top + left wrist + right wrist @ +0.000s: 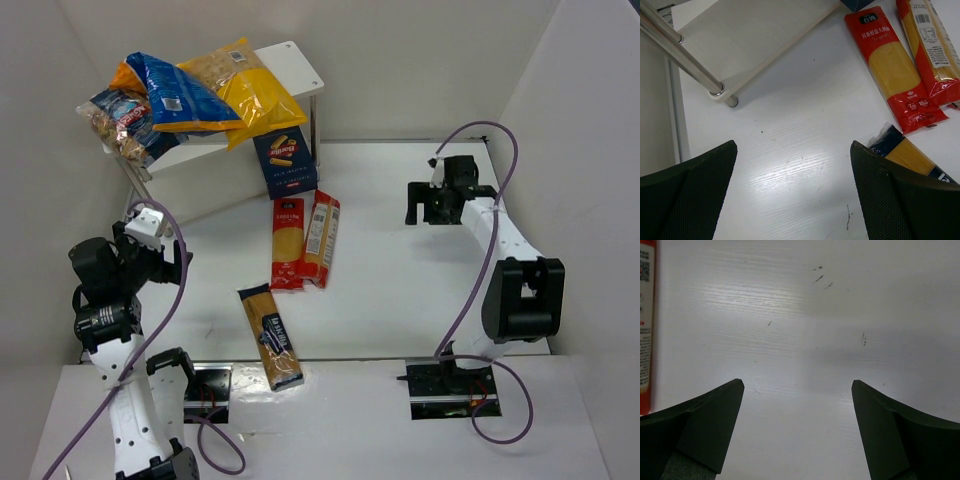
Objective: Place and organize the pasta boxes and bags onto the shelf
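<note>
Presently, one white table [420, 300] carries all items. One two-tier shelf [296, 62] stands at far left.

Four bags lie piled on its top board, all overlapping:
- yellow bag [252, 92] at right, hanging over the near edge
- blue bag [176, 92] at centre
- clear bag [120, 122] at near left, overhanging the board
- orange bag [124, 76] at far left, mostly covered by the blue bag

The lower board shows bare in the left wrist view.

One blue box [286, 162] stands upright on the table, just beside the shelf's right near end. Two long slim packs lie flat side by side, touching, just near of that box: red pack [287, 243] at left, orange pack [321, 238] at right. One spaghetti packet [271, 336] with a black label lies flat near the front edge, apart from the pair.

Left gripper [794, 192] hangs over bare table near the shelf leg, fingers wide apart, holding nothing. Right gripper [797, 432] hangs over bare table at far right, fingers wide apart, holding nothing.
</note>
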Available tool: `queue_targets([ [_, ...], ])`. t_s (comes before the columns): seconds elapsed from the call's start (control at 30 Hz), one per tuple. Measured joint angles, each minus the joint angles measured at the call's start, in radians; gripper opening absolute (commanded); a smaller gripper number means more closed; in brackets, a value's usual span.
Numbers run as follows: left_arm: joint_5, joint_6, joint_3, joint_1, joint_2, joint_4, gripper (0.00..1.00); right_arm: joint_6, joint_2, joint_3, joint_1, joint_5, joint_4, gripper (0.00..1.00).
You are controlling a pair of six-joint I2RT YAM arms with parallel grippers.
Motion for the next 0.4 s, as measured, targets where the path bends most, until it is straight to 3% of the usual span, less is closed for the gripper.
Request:
queue_targets([
  [0.4, 0.008, 0.0, 0.0, 0.0, -0.052, 0.0, 1.0, 0.001, -0.002, -0.008, -0.018, 0.059, 0.026, 0.99],
])
